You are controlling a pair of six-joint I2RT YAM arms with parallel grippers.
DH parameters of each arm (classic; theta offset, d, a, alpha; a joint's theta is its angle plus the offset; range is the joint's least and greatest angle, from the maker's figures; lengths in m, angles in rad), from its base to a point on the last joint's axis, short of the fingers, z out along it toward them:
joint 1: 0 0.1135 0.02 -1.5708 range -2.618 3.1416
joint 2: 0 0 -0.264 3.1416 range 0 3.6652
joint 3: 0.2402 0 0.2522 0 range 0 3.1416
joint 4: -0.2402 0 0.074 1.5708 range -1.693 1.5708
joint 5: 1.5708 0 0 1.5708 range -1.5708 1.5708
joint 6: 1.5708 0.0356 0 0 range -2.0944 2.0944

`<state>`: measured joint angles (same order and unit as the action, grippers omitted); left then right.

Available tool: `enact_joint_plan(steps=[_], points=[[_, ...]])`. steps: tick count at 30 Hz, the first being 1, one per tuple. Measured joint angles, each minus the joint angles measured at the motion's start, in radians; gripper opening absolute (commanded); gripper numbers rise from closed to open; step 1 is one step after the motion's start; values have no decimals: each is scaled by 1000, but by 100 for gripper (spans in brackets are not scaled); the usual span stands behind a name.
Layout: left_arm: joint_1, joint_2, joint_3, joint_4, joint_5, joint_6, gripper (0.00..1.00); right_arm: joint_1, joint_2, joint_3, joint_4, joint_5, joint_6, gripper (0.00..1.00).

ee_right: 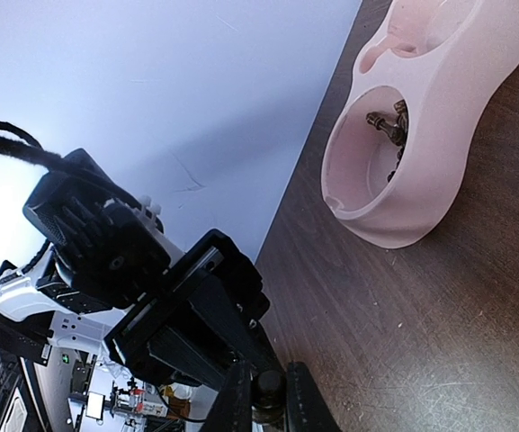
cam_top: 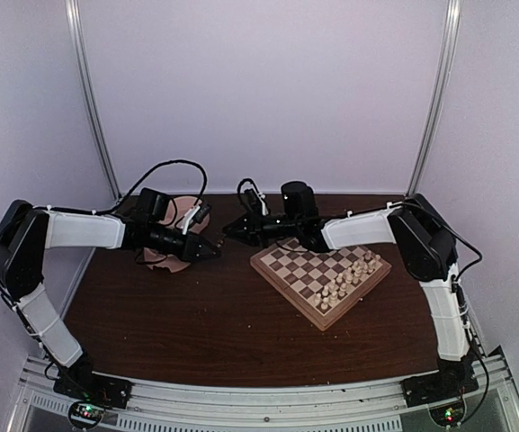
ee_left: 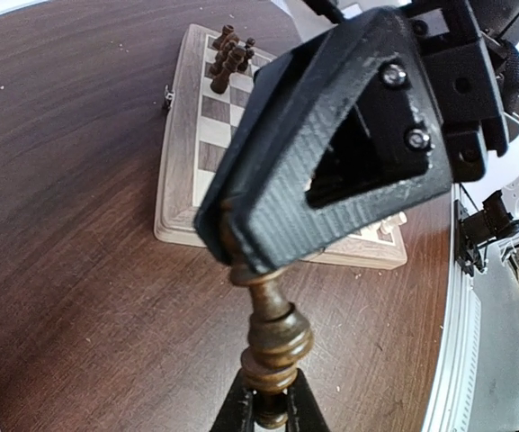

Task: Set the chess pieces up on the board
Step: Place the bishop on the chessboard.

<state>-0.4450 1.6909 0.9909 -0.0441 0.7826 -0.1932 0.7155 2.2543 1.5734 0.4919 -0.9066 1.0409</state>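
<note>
— Two hands are sharing one piece right now?

— Yes. The left hand (ee_left: pixel 267 403) is pinching shut on the foot of a dark brown turned wooden chessman (ee_left: pixel 275 335). The right hand (ee_right: pixel 268 400) is clamping shut on its upper end. Both are gripping it at the same time.

— How is the chessman looking?

— It is showing a glossy, slightly worn stem with stacked rings and a bulging collar, widening toward the foot. Its head is hiding inside the right hand's black fingers, so I cannot tell which rank it is.

— Where is it sitting?

— It is touching nothing but the two hands. It is hanging over the dark brown wooden counter (ee_left: pixel 70 225), between the pale pink double bowl (ee_right: pixel 439 189) and the square checkered wooden chessboard with the thick tan border (ee_left: pixel 171 175).

— And the others?

— A small cluster of dark brown chessmen (ee_left: pixel 228 58) is standing on the board's far corner in the left wrist view, bunched close together. Pale cream chessmen (cam_top: pixel 349 279) are crowding the opposite corner. A few more dark pieces (ee_right: pixel 387 126) are lying tumbled in the bowl's well nearer the right wrist camera.
</note>
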Motion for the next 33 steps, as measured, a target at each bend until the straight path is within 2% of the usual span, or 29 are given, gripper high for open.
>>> enact_joint_plan(steps=[4, 7, 10, 14, 16, 20, 27, 31, 33], points=[[0, 0, 2, -20, -5, 1, 0, -12, -40, -23, -49, 7, -58, 6], [0, 0, 2, -44, -11, 6, 0, -37, -121, -65, -192, 52, -198, 6], [0, -2, 2, -61, -21, 10, 0, -56, -240, -94, -405, 219, -432, 6], [-1, -8, 2, -69, -28, 10, 0, -45, -393, -178, -546, 467, -699, 6], [-3, -10, 2, -71, -30, 10, 0, -28, -436, -236, -554, 562, -797, 5], [-18, -10, 3, -86, -42, 12, 0, -11, -415, -332, -547, 674, -905, 7], [-42, -10, 28, -134, -67, 31, 0, -14, -340, -420, -431, 736, -937, 10], [-47, -10, 31, -150, -81, 38, 0, -14, -321, -421, -380, 739, -939, 22], [-50, -10, 31, -154, -89, 39, 0, -14, -313, -426, -359, 739, -939, 24]])
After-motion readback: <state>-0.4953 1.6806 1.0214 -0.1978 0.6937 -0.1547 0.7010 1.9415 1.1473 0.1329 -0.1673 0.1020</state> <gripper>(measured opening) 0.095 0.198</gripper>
